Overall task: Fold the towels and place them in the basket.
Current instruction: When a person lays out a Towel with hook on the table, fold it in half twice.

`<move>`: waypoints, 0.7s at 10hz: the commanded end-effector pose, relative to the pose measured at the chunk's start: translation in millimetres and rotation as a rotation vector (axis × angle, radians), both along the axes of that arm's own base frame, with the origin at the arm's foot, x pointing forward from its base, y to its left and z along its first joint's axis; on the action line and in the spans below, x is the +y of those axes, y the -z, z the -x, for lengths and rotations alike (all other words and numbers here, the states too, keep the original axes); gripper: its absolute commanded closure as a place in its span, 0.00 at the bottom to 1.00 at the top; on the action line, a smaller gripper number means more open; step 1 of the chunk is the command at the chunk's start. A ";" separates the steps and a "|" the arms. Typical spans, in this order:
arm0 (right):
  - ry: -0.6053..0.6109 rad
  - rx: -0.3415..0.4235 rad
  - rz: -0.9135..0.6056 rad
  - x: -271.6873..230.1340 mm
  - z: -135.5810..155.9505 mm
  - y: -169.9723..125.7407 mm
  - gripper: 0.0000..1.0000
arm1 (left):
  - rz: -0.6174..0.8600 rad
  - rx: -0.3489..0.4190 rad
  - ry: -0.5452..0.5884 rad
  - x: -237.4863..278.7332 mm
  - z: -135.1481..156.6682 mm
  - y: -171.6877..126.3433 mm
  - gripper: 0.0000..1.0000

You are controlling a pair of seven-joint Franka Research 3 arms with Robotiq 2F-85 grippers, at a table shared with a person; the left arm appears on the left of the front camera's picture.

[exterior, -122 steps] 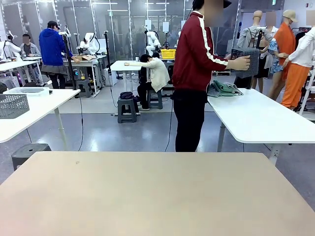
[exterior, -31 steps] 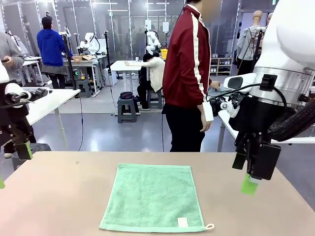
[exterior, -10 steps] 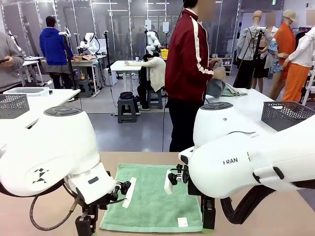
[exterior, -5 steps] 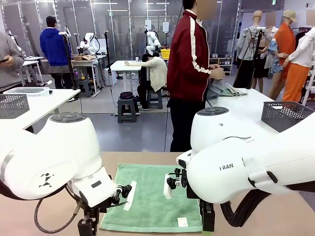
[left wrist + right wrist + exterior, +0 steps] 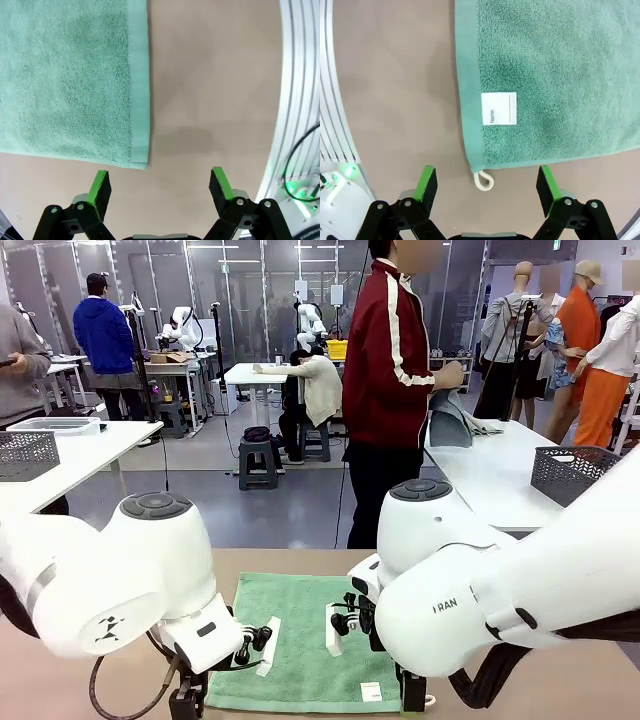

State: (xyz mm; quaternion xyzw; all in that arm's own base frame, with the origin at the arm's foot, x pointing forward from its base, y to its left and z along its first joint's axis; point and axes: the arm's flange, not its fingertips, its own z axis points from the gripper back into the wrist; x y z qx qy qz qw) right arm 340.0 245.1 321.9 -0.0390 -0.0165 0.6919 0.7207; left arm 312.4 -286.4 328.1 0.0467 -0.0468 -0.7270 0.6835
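- Front view: the mint green towel point(image 5: 310, 640) lies flat on the near middle of the tan table point(image 5: 290, 562), with both white arms bent low over its near edge.
- Left wrist view: the left gripper point(image 5: 160, 182) hangs wide open above the towel's near left corner, holding nothing.
- Right wrist view: the right gripper point(image 5: 487, 182), spread wide and empty, hangs above the near right corner, by the white tag point(image 5: 499, 108) and corner loop point(image 5: 484, 180).
- The dark grey basket point(image 5: 578, 472) sits on a white table at far right, well apart.

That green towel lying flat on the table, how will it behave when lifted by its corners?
Probably floppy: the green towel is thin terry lying flat, so it should drape and sag. Likely light, and its fuzzy pile shouldn't slip.
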 end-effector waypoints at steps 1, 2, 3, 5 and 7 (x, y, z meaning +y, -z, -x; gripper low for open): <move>0.023 0.007 -0.005 -16.3 20.5 22.1 0.00 | -0.010 -0.049 -0.021 7.3 4.8 19.9 0.00; 0.043 0.028 -0.009 -14.8 23.3 24.5 0.00 | -0.012 -0.049 -0.021 9.0 3.2 23.0 0.00; 0.060 0.037 0.003 -15.2 25.2 25.7 0.00 | -0.013 -0.051 -0.018 10.2 1.5 25.7 0.00; 0.067 0.037 0.004 -20.9 26.9 28.3 0.00 | -0.018 -0.075 0.000 11.1 -2.1 31.9 0.00; 0.061 0.032 -0.007 -27.1 25.9 31.9 0.00 | -0.016 -0.079 0.003 12.5 -5.0 36.8 0.00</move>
